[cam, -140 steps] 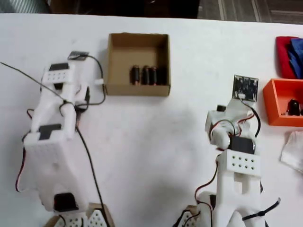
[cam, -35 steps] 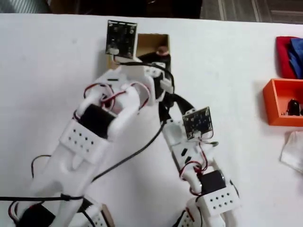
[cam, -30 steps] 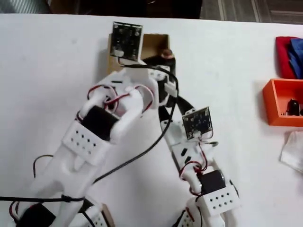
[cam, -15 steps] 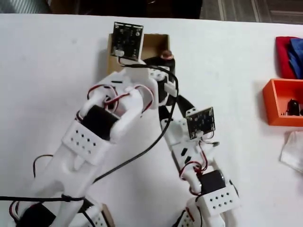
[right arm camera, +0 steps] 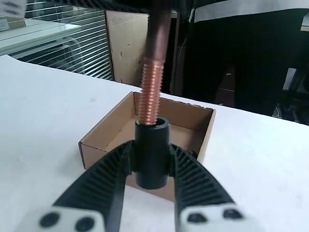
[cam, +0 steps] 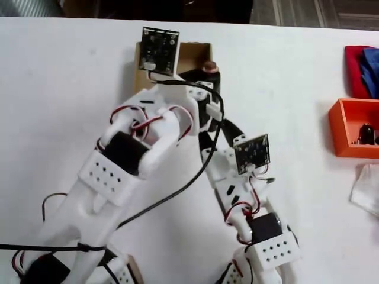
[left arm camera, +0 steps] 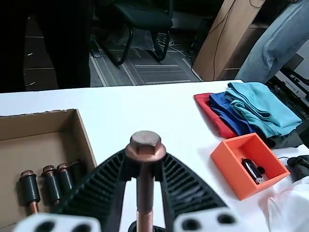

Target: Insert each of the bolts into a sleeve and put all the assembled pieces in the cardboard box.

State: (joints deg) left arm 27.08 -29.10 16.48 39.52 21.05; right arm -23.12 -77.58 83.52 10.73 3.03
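My left gripper (left arm camera: pixel 145 169) is shut on a copper bolt (left arm camera: pixel 145 145), holding it upright with the hex head on top. My right gripper (right arm camera: pixel 151 166) is shut on a black sleeve (right arm camera: pixel 151 154), also upright. The bolt's threaded end (right arm camera: pixel 152 96) stands in the sleeve's top opening. In the high view both arms meet beside the cardboard box (cam: pixel 190 51), with the bolt head (cam: pixel 208 66) near its right side. Several assembled pieces (left arm camera: pixel 48 182) lie in the box (left arm camera: pixel 72 121), which stands behind the sleeve (right arm camera: pixel 190 118).
An orange bin (cam: pixel 346 133) with a dark part inside sits at the right edge, also seen from the left wrist (left arm camera: pixel 227 157). Folded red and blue cloths (cam: pixel 362 70) lie behind it, and a white crumpled sheet (cam: pixel 367 189) lies in front.
About 4.7 s ago both arms were drawn back apart; they have since come together beside the box. Over the last second the bolt has shifted slightly right, and the right arm barely moved.
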